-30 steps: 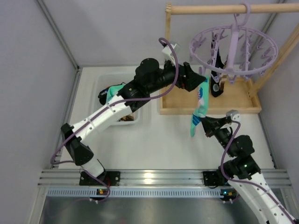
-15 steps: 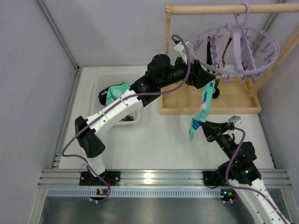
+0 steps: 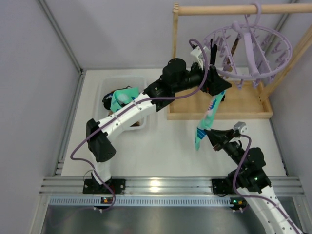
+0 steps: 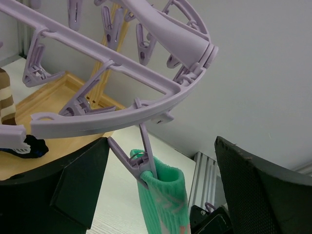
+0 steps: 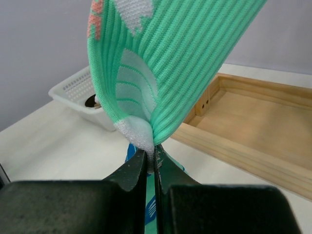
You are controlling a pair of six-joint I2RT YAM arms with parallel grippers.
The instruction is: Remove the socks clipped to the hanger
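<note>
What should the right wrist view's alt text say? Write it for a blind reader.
The right gripper, shut, pinches the lower part of a hanging mint-green sock. Behind it, a wooden base frame and a white basket sit on a pale table.

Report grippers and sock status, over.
Left gripper open, straddling the clip. Right gripper shut on lower part of teal sock. Cuff clipped to hanger. Nothing seen in the way.
</note>
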